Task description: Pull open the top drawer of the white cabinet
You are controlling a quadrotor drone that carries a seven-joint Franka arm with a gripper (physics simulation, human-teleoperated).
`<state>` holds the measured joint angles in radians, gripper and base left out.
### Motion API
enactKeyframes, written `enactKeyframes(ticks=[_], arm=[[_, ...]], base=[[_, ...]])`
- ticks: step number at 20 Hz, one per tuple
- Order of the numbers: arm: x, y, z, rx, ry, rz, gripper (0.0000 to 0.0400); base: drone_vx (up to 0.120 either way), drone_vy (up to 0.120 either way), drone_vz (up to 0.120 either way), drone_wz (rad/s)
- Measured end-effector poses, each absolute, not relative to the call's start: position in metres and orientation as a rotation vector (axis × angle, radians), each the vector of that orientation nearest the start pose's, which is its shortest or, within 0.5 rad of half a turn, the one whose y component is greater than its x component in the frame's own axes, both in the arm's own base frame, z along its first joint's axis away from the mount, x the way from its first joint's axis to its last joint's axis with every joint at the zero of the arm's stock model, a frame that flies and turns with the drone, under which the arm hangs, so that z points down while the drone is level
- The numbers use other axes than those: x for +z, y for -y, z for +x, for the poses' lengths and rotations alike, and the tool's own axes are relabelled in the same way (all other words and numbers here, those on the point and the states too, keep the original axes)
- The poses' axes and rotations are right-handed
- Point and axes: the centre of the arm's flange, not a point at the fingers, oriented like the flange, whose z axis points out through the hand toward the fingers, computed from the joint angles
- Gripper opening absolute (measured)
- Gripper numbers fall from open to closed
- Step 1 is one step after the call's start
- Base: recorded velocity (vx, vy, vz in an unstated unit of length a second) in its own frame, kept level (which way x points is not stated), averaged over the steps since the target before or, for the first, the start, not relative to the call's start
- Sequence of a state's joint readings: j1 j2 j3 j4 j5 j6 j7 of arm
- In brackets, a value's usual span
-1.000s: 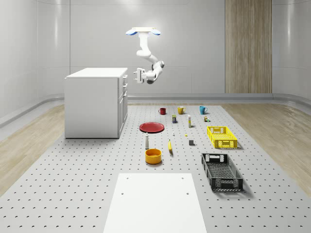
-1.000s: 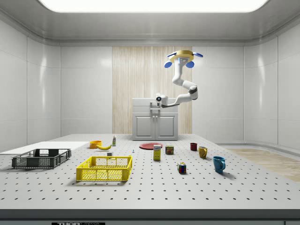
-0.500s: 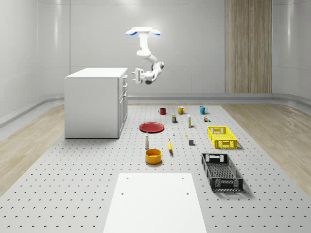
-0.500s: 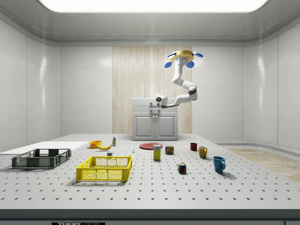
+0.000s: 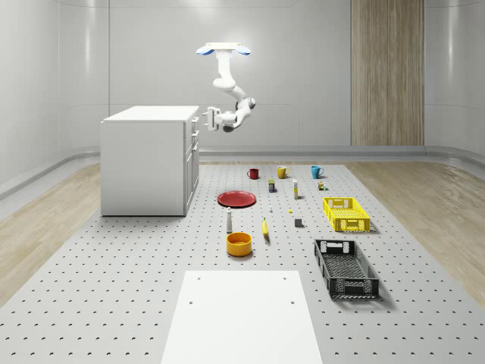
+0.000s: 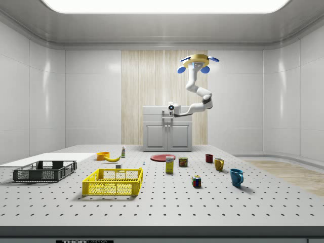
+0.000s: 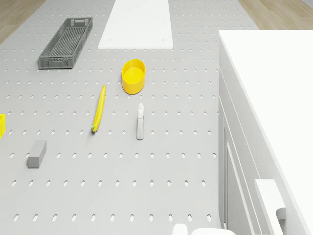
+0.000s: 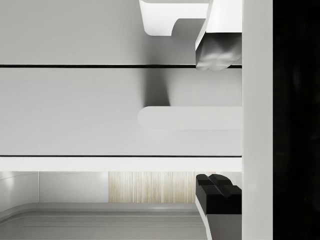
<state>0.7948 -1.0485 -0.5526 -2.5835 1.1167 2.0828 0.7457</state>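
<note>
Whole-scene view: finds the drone (image 5: pixel 222 50) hovering high over the bench (image 5: pixel 114 288), off the cabinet's (image 5: pixel 144 163) front and well above its top. Shows the arm bent down and back toward the cabinet, with the gripper (image 5: pixel 207 117) level with the top drawer (image 5: pixel 194 123) and right at its face. Places the cabinet toward the bench's far left corner, the drawer looking shut. Puts a plate (image 5: pixel 237 199), bottle (image 5: pixel 229 221), banana (image 5: pixel 265 227) and bowl (image 5: pixel 239 243) mid-bench, a yellow crate (image 5: pixel 345 214) and black crate (image 5: pixel 345 268) along the right edge.

Side view: sets the drone (image 6: pixel 197 63) up by the ceiling, right of the cabinet (image 6: pixel 168 136), the gripper (image 6: pixel 167 111) in front of the top drawer (image 6: pixel 152 117).

Drone view: looks down on the cabinet top (image 7: pixel 274 88) and a drawer handle (image 7: pixel 270 200) jutting from its front; beyond, takes in bottle (image 7: pixel 141 121), banana (image 7: pixel 100 107), bowl (image 7: pixel 133 76), black crate (image 7: pixel 66 42) and a grey block (image 7: pixel 37 153).

Wrist view: faces the top drawer (image 8: pixel 75 110) close up. Shows the gripper (image 8: pixel 217 122) with fingers (image 8: pixel 217 192) apart, one on each side of the handle (image 8: pixel 170 117), neither pressing it. Reveals no gap around the drawer front.
</note>
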Motion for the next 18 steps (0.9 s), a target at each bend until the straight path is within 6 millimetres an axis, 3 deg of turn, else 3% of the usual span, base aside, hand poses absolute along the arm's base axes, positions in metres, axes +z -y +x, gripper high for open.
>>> enactKeyframes(ticks=[18], arm=[[0.609, -0.095, 0.306, 0.613, -0.611, -1.483, 0.0305]], base=[[0.000, 0.000, 0.000, 0.000]])
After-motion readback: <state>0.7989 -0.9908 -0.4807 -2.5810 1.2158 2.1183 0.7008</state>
